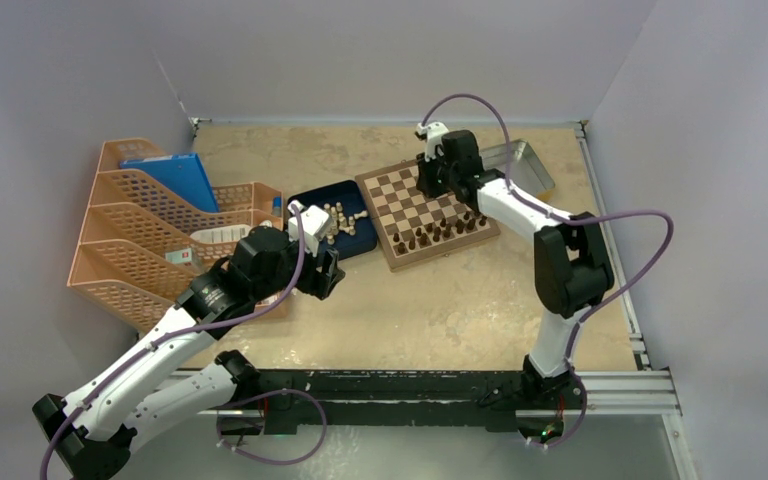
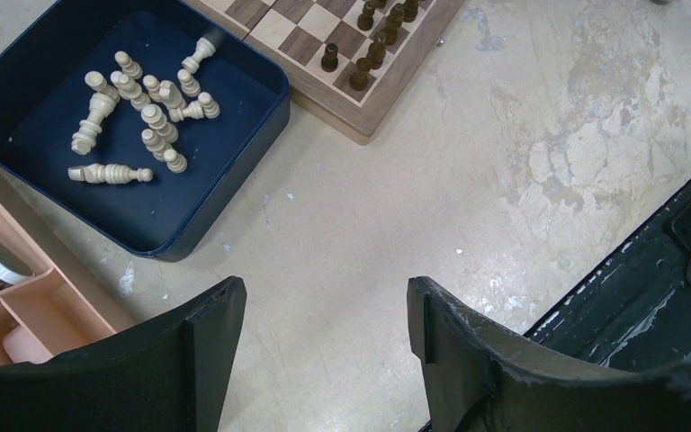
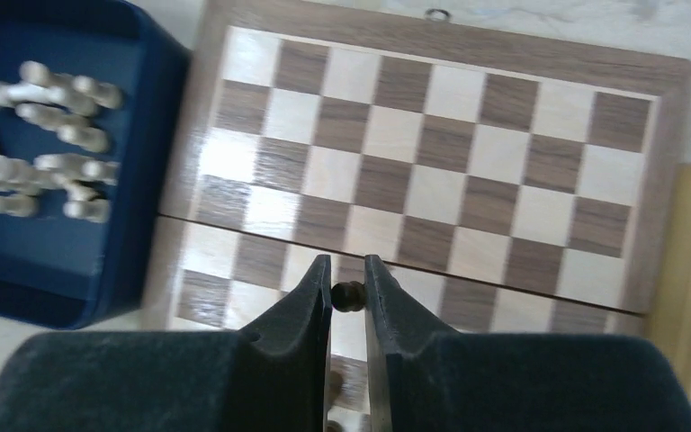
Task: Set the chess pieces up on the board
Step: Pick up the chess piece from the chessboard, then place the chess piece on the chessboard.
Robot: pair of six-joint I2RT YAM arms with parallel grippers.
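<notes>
Pale grey walls are seen to enclose a mottled beige tabletop (image 1: 440, 310), on which the work is laid out.

Progress: the board (image 1: 400, 205) is set at the far middle of the table, with a dark blue tray (image 2: 189, 211) just beside its left edge. Dark chessmen (image 1: 438, 233) are found standing along the two near rows of the board; the exact count cannot be read. The far rows are seen bare in the right wrist view. Cream chessmen (image 2: 144, 117) are all lying loose in the tray, and none is noted on the board. The task is therefore judged to be under half done: the dark side is close to complete, and the whole cream side is left to be placed.

Grippers: the right gripper (image 3: 348, 267) is held above the board with its jaws clamped on the head of one dark piece (image 3: 348, 295), which sits squarely between the fingertips. Whether its base touches the board cannot be told. The left gripper (image 2: 326, 292) is held over bare table near the tray, jaws wide apart, with nothing between them.
</notes>
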